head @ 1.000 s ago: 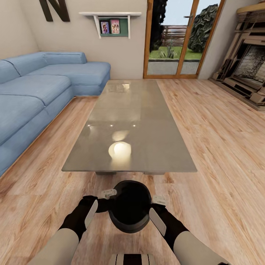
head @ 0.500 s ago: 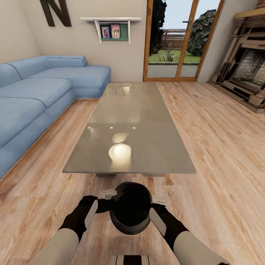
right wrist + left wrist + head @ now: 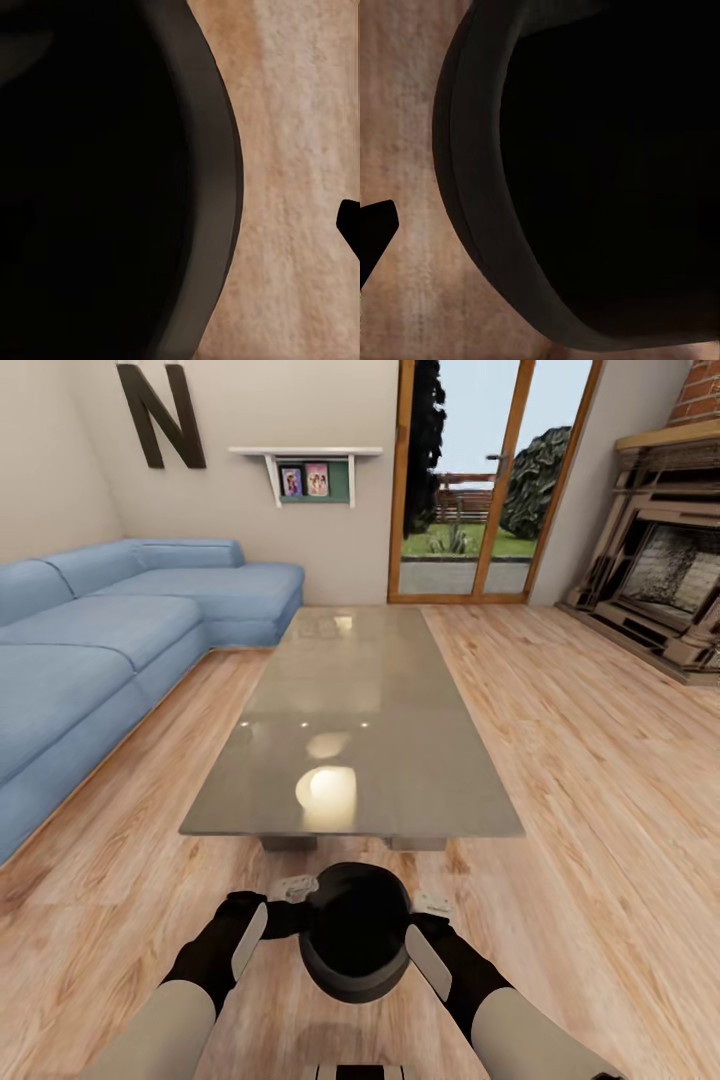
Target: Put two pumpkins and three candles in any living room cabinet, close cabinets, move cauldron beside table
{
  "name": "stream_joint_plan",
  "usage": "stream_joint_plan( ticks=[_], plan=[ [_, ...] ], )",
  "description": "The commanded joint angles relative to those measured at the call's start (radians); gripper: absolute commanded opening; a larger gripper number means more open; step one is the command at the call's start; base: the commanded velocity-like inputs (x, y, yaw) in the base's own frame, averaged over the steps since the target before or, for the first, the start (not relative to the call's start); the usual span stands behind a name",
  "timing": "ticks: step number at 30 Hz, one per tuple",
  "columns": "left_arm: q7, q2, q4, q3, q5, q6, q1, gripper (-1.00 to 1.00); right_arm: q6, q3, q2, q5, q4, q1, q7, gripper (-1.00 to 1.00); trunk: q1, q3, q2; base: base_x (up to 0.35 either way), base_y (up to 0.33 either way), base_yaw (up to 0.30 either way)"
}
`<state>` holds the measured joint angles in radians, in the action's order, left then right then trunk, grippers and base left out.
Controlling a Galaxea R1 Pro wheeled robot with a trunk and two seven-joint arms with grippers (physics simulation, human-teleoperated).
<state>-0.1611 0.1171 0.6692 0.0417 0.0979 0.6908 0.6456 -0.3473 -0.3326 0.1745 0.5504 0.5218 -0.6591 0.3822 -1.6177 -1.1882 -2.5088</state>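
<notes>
The black cauldron [image 3: 356,932] sits low in the middle of the head view, held between the two arms above the wood floor [image 3: 600,780]. The left gripper [image 3: 288,895] is on one side of the pot and the right gripper [image 3: 425,915] is on the other. The pot hides most of the fingers, so I cannot tell if they are clenched on it or just pressed against it.

The glass table [image 3: 355,730] fills the middle of the frame, just past the cauldron. A blue sofa [image 3: 90,650] is at the left. A fireplace [image 3: 665,585] is at the upper right.
</notes>
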Motion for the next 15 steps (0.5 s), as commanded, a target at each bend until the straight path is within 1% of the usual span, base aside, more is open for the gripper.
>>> stream_joint_plan(
  ticks=[1, 5, 13, 15],
  plan=[
    [0.002, 0.001, 0.001, 0.003, 0.007, 0.006, 0.0, 1.0, -0.004, -0.003, 0.0, 0.004, 0.001, -0.001, 0.007, 1.0, 0.001, 0.003, 0.0, -0.006, 0.0, 0.0],
    [0.003, 0.001, 0.001, 0.003, 0.006, 0.006, 0.0, 1.0, -0.003, -0.003, 0.0, 0.004, 0.001, -0.001, 0.007, 1.0, 0.002, 0.019, 0.001, -0.12, 0.0, 0.0],
    [0.003, 0.001, 0.001, 0.005, 0.006, 0.006, 0.0, 1.0, -0.002, -0.003, 0.0, 0.004, 0.001, 0.0, 0.007, 1.0, 0.006, 0.05, 0.003, -0.027, 0.0, 0.0],
    [0.002, 0.001, 0.001, 0.004, 0.006, 0.007, 0.0, 1.0, -0.003, -0.003, 0.0, 0.004, 0.001, 0.0, 0.007, 1.0, 0.007, 0.057, 0.003, -0.16, 0.0, 0.0]
  ],
)
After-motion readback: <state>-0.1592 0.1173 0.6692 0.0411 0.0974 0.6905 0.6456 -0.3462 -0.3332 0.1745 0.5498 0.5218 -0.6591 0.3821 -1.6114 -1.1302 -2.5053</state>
